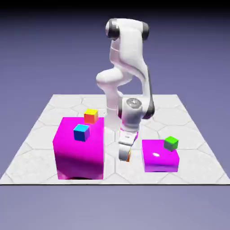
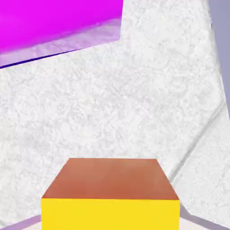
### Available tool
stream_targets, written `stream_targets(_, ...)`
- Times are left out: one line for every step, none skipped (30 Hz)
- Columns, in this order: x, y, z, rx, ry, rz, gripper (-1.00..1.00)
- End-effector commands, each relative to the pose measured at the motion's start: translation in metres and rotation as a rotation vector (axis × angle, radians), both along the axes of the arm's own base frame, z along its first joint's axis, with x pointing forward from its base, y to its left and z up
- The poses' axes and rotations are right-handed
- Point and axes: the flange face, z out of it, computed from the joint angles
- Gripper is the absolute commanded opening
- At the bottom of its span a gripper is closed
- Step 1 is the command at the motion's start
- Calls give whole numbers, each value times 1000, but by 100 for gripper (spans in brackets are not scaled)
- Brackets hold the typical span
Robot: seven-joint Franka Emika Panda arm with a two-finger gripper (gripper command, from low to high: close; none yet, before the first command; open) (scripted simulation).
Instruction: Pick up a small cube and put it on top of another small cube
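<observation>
My gripper (image 1: pixel 124 154) is held above the table between two magenta blocks and is shut on a small cube. Only an orange sliver of that cube (image 1: pixel 129 157) shows beside the fingers in the exterior view. In the hand view the same cube (image 2: pixel 111 193) fills the bottom middle, with a brown-orange face above a yellow one, and it hides my fingertips. A blue small cube (image 1: pixel 81 132) rests on the large magenta block (image 1: pixel 78 155). A yellow-and-orange small cube (image 1: pixel 90 116) shows at that block's far edge. A green small cube (image 1: pixel 170 143) sits on the lower magenta block (image 1: pixel 159 159).
The large magenta block stands close on the exterior view's left of my gripper, the lower one close on its right. One magenta block's corner (image 2: pixel 54 22) fills the hand view's top left. The table's edge (image 2: pixel 218 67) runs down that view's right side.
</observation>
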Motion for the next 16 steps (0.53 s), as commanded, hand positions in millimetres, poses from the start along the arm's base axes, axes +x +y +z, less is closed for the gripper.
stream_targets(-5,27,15,4,2,57,-100)
stream_targets(-13,53,30,4,2,113,-100)
stream_targets(-21,77,46,2,0,169,-100)
stream_targets(-32,101,62,-2,-5,223,-100)
stream_targets(-44,123,79,-9,-12,276,-100)
stream_targets(-57,144,97,-18,-22,328,-100)
stream_targets(-64,153,105,-23,-28,353,-100)
stream_targets(-64,153,105,-23,-28,353,-100)
stream_targets(-63,153,89,-23,-28,353,-100)
stream_targets(-62,152,73,-23,-28,353,-100)
stream_targets(-62,150,57,-23,-28,353,-100)
stream_targets(-62,148,41,-23,-28,353,-100)
stream_targets(-63,148,36,-23,-28,353,-100)
stream_targets(-63,148,36,-23,-28,353,100)
stream_targets(-63,148,36,-23,-28,353,100)
stream_targets(-62,150,52,-23,-28,353,100)
